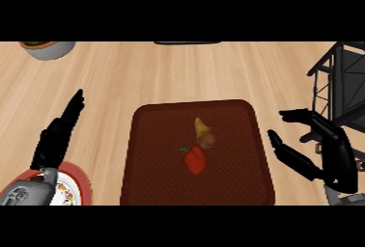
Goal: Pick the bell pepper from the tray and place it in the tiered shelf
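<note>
A red pepper [194, 160] lies mid-tray [149, 144]; right robot hand [324, 152] beside the tray, fingers spread, empty; left robot hand [57, 135] open.

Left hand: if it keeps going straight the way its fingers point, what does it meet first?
The left hand points up and slightly right across bare light wooden counter. Nothing lies in that line as far as the view shows; the grey bowl sits off to its left. Height above the counter is unclear.
</note>
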Action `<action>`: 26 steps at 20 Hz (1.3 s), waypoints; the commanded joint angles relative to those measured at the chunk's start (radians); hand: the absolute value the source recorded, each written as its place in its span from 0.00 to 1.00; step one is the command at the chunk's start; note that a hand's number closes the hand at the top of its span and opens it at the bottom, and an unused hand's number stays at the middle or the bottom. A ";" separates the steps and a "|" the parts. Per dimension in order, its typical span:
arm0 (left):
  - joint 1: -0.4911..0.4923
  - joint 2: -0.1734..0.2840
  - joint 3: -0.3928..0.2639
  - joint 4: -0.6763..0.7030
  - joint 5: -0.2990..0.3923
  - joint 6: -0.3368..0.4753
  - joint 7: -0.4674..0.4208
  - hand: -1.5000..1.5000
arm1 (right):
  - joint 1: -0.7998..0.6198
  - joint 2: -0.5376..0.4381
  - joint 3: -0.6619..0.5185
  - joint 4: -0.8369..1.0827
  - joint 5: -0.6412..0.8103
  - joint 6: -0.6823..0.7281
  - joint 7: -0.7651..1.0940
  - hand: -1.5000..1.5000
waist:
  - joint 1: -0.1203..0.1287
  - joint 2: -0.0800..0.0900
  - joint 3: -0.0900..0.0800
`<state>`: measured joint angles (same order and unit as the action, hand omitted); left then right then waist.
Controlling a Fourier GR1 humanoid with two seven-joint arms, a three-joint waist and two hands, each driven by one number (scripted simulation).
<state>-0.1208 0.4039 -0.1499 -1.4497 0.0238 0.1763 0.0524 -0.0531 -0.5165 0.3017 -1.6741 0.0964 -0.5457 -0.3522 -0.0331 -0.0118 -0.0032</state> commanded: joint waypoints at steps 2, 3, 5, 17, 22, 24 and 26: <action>-0.017 0.042 -0.042 0.005 -0.030 -0.084 -0.071 0.50 | 0.051 0.214 0.215 0.096 0.295 -0.251 -0.152 0.00 | 0.036 0.015 0.003; 0.016 0.050 -0.034 0.028 -0.014 -0.116 -0.139 0.50 | 0.044 0.230 0.244 0.130 0.349 -0.276 -0.153 0.00 | 0.042 0.015 0.002; 0.017 0.056 -0.021 0.062 -0.024 -0.117 -0.187 0.50 | 0.045 0.271 0.300 0.187 0.482 -0.352 -0.158 0.00 | 0.039 0.015 0.001; 0.072 0.074 0.015 0.063 -0.015 -0.116 -0.203 0.50 | 0.321 0.414 0.160 0.212 1.263 -0.333 0.263 0.00 | -0.033 0.000 -0.012; 0.067 0.094 0.035 0.055 -0.003 -0.127 -0.184 0.50 | 0.393 0.512 0.113 0.139 1.556 -0.204 0.426 0.00 | -0.035 -0.001 -0.010; 0.078 0.086 0.036 0.069 -0.003 -0.127 -0.207 0.50 | 0.436 0.514 0.159 0.083 1.638 -0.135 0.522 0.00 | -0.031 0.002 -0.009; 0.060 0.084 0.029 0.050 -0.006 -0.127 -0.193 0.50 | 0.432 0.515 0.191 0.049 1.719 -0.050 0.635 0.00 | -0.024 0.002 -0.006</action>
<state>-0.0602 0.4860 -0.1227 -1.3972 0.0154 0.0553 -0.1370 0.3377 -0.0221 0.4600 -1.5715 1.6483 -0.7151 0.1247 -0.0624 -0.0123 -0.0115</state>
